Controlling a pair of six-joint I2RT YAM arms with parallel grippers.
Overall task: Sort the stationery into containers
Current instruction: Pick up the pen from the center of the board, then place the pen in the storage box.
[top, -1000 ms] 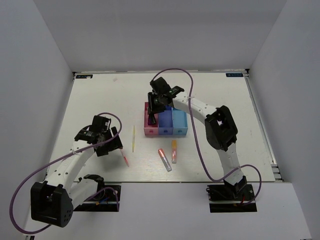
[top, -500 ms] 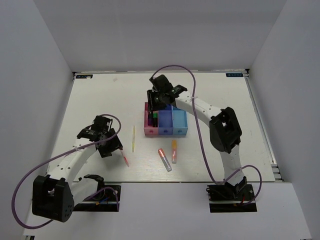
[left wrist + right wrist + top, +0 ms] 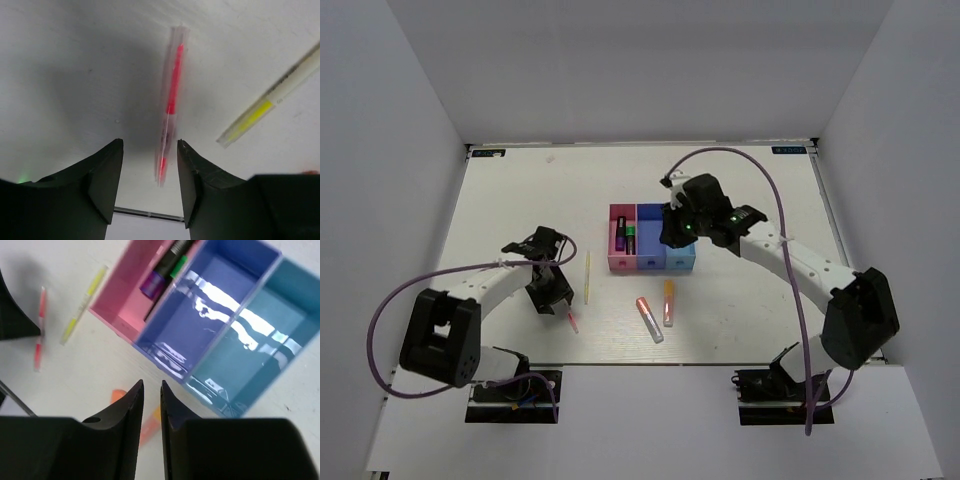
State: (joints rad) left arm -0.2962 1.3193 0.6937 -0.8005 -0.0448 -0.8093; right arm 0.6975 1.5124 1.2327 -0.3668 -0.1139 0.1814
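The pink (image 3: pixel 618 262), dark blue (image 3: pixel 648 263) and teal (image 3: pixel 680 262) bins stand in a row mid-table. A purple marker (image 3: pixel 619 236) and a green marker with black cap (image 3: pixel 631 238) lie in the pink bin. My right gripper (image 3: pixel 670 238) hovers over the bins' front, empty, its jaws nearly together (image 3: pixel 152 385). My left gripper (image 3: pixel 556 298) is open, low over the thin pink pen (image 3: pixel 172 95), which lies on the table between its fingers. The thin yellow pen (image 3: pixel 587 277), orange marker (image 3: pixel 668 300) and red marker with grey end (image 3: pixel 650 320) lie on the table.
In the right wrist view the blue bin (image 3: pixel 210 305) and teal bin (image 3: pixel 260 335) hold nothing. White walls enclose the table on three sides. The near table edge (image 3: pixel 650 362) runs just in front of the loose markers.
My right gripper has moved from over the pink bin to over the bins' front right, leaving the green marker in the pink bin. My left gripper has moved right, down over the pink pen.
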